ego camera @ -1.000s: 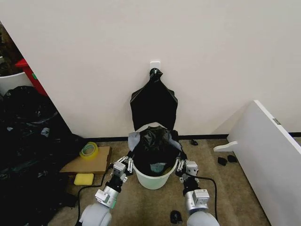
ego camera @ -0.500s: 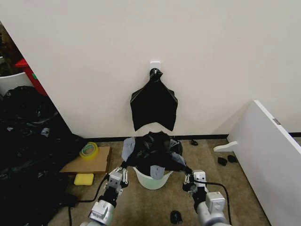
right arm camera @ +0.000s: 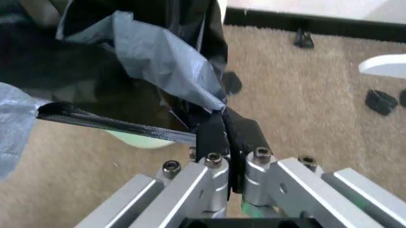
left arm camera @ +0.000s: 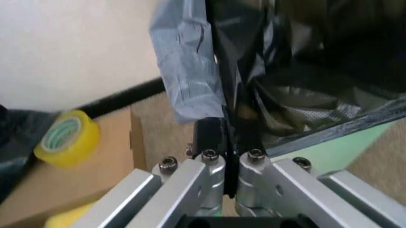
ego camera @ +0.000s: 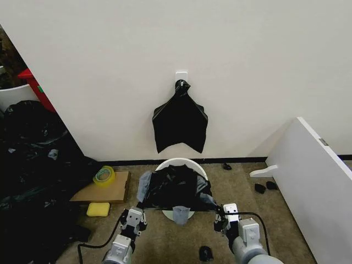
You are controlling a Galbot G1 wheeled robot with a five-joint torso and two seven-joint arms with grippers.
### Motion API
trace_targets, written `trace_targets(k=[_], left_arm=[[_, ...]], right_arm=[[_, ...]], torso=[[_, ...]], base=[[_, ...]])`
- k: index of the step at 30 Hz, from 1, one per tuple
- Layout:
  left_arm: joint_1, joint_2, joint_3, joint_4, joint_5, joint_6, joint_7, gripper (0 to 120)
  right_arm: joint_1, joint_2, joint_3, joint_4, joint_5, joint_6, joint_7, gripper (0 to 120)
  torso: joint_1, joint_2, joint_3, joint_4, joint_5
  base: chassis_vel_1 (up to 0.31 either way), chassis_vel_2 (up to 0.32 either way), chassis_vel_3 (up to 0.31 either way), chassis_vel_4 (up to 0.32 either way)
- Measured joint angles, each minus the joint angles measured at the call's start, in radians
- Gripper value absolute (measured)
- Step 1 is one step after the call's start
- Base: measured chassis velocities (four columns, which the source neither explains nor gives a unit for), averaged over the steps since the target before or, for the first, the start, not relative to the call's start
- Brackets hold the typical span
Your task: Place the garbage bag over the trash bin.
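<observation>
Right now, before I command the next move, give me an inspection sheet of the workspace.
Surface: beige carpet floor.
Job's things: garbage bag stretched between both grippers, covering the near part of the trash bin; far rim bare.
Clutter: yellow tape roll on flat cardboard, yellow sponge, small black scraps.
Grippers: left gripper and right gripper each shut on a bag edge.
Cables: black cable by the left arm.
Surroundings: black bag bundle on a wall hook, black plastic heap, white panel.

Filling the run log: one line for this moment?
left gripper: shut on garbage bag | right gripper: shut on garbage bag | bag stretched above trash bin
</observation>
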Motion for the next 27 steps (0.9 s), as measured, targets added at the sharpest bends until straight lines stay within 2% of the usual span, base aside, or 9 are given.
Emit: trace_targets(k=[7,16,27], left_arm=[[-0.069,-0.02,0.026,0.062,-0.001,0.025,-0.008,0],[-0.116,-0.075,0.037,0.153,0.0,0.023,0.001,0],[-0.146,-0.109,0.037,0.217,0.002,0.018,0.016,0]], right_arm=[[0.04,0.005,0.0,-0.061,-0.003,-0.049,0.004,0],[0.122,0.041,0.001,-0.197,-0.008,-0.043,-0.016,0],[0.172,0.074,-0.008,-0.271,-0.023,-0.034,-0.04,0]], torso=[[0.0,0.0,0.0,-0.0002,0.0001],[0.0,0.0,0.0,0.0,0.0],[0.0,0.0,0.0,-0.0001,0.0]], base=[[0.0,0.0,0.0,0.0],[0.0,0.0,0.0,0.0],[0.0,0.0,0.0,0.0]])
